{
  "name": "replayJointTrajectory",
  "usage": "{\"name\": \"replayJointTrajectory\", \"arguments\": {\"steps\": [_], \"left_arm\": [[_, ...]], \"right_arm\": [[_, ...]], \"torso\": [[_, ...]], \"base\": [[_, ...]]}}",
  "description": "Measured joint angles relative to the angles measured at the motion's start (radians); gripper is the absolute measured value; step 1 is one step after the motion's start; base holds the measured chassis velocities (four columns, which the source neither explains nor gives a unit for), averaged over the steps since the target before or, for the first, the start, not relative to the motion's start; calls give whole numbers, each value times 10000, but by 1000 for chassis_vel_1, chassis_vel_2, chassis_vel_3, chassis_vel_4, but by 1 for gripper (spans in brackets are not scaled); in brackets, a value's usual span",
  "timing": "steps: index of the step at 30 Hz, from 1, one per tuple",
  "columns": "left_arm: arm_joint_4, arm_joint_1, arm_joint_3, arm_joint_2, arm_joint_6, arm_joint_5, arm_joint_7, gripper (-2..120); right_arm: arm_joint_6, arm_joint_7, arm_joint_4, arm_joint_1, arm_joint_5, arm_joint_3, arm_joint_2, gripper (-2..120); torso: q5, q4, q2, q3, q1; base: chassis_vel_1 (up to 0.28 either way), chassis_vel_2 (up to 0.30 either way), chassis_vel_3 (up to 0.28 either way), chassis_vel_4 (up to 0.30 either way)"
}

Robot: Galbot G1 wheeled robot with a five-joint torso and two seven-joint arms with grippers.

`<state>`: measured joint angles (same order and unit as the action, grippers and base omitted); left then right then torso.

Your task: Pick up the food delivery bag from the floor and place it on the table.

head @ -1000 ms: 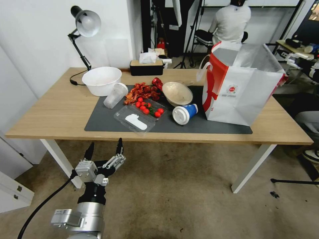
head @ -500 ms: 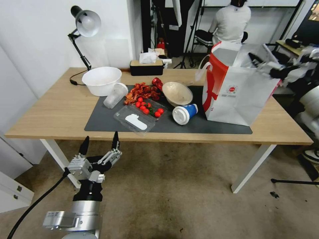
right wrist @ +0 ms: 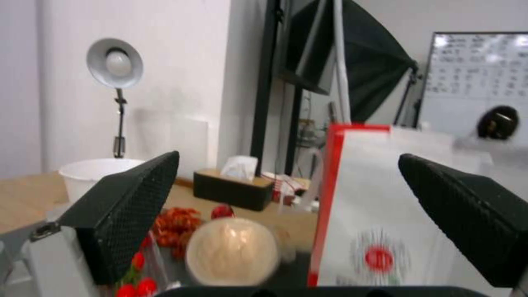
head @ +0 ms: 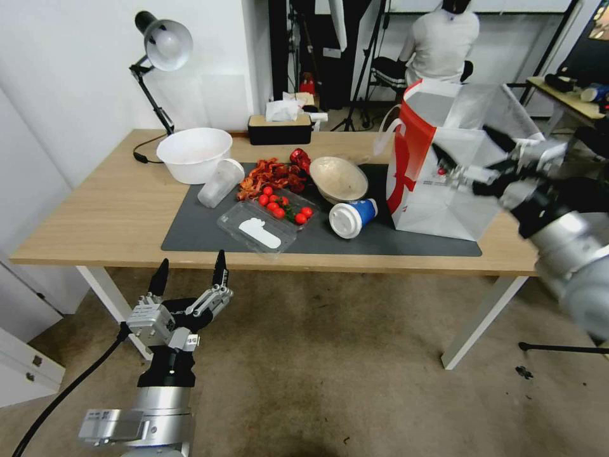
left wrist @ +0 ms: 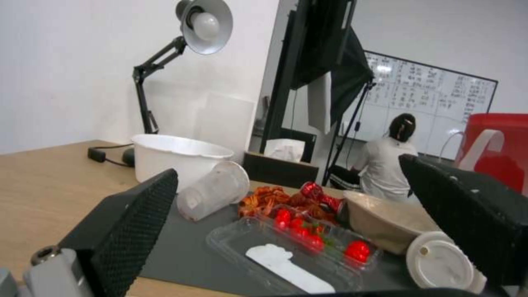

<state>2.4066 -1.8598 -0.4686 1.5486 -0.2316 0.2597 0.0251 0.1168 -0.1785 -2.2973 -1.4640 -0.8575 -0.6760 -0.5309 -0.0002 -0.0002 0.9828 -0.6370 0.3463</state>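
My right jaws (head: 479,158) have swung in from the far right edge to hang in front of the food delivery bag (head: 425,203)'s white face, spread wide and gripping nothing; a second ago that arm was already near its right side. My left jaws (head: 188,278) have risen a little higher and drifted to the left, and they hover spread apart below the counter (head: 95,216)'s near edge, above the floor, empty.

The bag stands upright on the right end of the counter, its base partly on the dark grey mat (head: 203,231), top open with the foil lining showing, unmoved since before. Just beside its red flank lies a tipped blue paper cup (head: 353,217) with a white lid, and behind that a tilted beige bowl (head: 338,178). Further left on the mat sit a clear clamshell tray (head: 260,230) with cherry tomatoes (head: 279,206), a heap of red crayfish (head: 271,174) and a toppled clear plastic cup (head: 219,183). A white bowl (head: 193,154), a black desk lamp (head: 158,57) and a tissue box (head: 279,129) line the back edge.
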Motion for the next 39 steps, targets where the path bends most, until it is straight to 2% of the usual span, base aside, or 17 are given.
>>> {"name": "replayJointTrajectory", "arguments": {"steps": [2,4,5,6,7,10,14,19,28,39], "left_arm": [[-158,46,-4,-15,-107,-97,145,100],[-208,63,-4,-26,-143,-107,195,100],[-426,144,29,-54,-290,-144,397,100],[-528,182,43,-64,-337,-246,499,100],[-528,182,43,-64,-337,-246,499,100],[-882,292,115,-147,-427,-524,802,100],[-1240,387,159,-278,-440,-581,910,100],[-1676,543,159,-383,-446,-644,981,100],[-2633,892,157,-405,-648,-755,971,100],[-2848,1034,157,-445,-663,-754,879,100]], "right_arm": [[184,-305,-287,-837,808,8,-665,100],[254,-334,-338,-1086,1013,9,-862,100],[592,-334,-389,-1960,1672,89,-1635,100],[684,-302,-395,-2235,1890,174,-1953,100],[684,-302,-395,-2235,1890,174,-1953,100],[924,-25,-342,-2881,2567,503,-2872,100],[1219,136,56,-3164,3138,799,-3462,100],[1481,162,635,-3181,3578,1204,-3958,100],[1571,-29,1166,-2952,4064,1860,-4383,100],[1582,-10,1356,-2895,3903,1944,-4430,100]], "torso": [[0,2,0,0,1],[1,0,0,0,1],[1,-1,0,1,0],[1,0,0,1,0],[1,0,0,1,0],[0,0,0,0,0],[0,0,1,0,0],[1,1,0,-1,0],[1,2,-2,-1,2],[1,1,-2,-1,2]], "base": [[0,0,0,0],[0,0,0,0],[0,0,0,0],[0,0,0,0],[0,0,0,0],[0,0,0,0],[0,0,0,0],[0,0,0,0],[0,0,0,0],[0,0,0,0]]}}
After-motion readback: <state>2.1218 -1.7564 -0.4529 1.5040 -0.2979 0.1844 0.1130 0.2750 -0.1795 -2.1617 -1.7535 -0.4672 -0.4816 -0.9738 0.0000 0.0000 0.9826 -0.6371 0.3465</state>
